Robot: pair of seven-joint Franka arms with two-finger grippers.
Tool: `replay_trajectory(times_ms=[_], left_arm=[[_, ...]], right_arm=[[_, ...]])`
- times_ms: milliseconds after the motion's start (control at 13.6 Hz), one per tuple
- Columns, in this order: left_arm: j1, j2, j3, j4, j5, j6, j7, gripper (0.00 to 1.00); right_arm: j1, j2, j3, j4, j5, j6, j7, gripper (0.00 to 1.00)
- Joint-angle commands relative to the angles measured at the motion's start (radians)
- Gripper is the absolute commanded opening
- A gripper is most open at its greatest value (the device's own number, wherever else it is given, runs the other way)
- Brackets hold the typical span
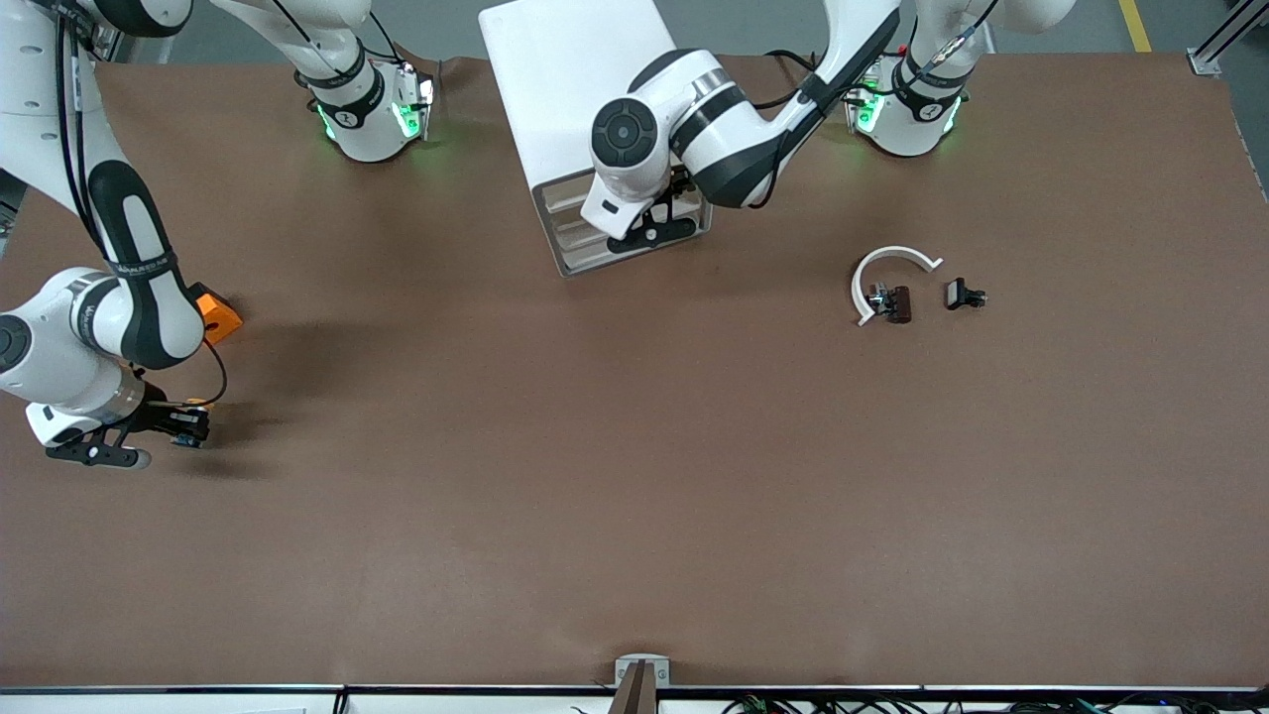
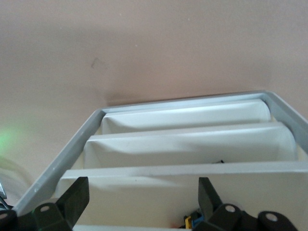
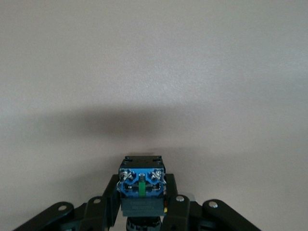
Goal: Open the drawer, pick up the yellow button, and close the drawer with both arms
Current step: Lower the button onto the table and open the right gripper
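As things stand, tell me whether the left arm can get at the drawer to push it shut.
Probably yes. The left gripper hangs open right at the drawer front, with nothing between them.

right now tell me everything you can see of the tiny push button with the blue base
The tiny push button with a black body and blue base is pinched between the shut fingers of the right gripper, held above the brown table at the right arm's end, near the orange block with a black hole. Its blue plastic base faces the wrist camera, showing two silvery screw terminals and a green strip between them. Its orange-yellow cap does not show in the front view.
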Motion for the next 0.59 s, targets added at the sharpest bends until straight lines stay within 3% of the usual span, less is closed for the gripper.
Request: replay_trajectory(times_ms=[0,513], left_arm=[[-0.025,-0.031,-0.002,-0.024,0.000,0.006,0.000,1.00],[-0.068,-0.025,-0.002,-0.024,0.000,0.004,0.000,1.00]], right_arm=[[-0.014,0.035,0.021,0.051,0.024,-0.010,0.005,0.00],[-0.002,0.063,0.041,0.074,0.045,-0.010,0.005,0.00]])
